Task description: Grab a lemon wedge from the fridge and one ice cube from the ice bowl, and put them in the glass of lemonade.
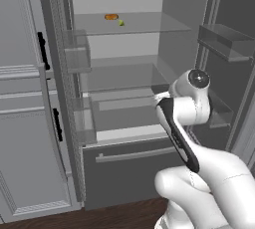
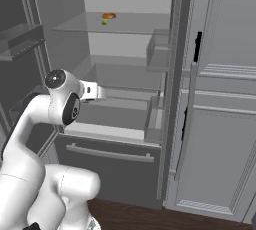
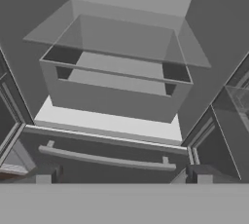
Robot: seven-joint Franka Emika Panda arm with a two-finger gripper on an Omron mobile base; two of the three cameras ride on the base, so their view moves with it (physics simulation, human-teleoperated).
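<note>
The fridge [image 1: 130,172] stands open, both doors swung wide, its pale inside and glass shelves showing. On the top glass shelf [image 1: 144,24] lies the tiny yellow-green lemon wedge [image 1: 121,23] [image 2: 105,22], just in front of an orange oblong item [image 1: 111,17] [image 2: 109,16]. My gripper [image 3: 124,178] is open with nothing between its fingers. It sits low in front of the middle shelves, well below the wedge, and faces the clear crisper bin [image 3: 116,91] and the bottom drawer's bar handle [image 3: 107,160]. My hand [image 2: 94,91] reaches toward the fridge's inside. The ice bowl, ice cube and glass of lemonade are out of view.
Door bins [image 1: 77,56] [image 2: 159,54] jut from the open doors on both sides of the opening, with another bin [image 1: 226,39] on the far door. Light grey panelled cabinets [image 1: 22,123] [image 2: 222,139] with black handles flank the fridge. Dark wooden floor [image 1: 114,215] lies below.
</note>
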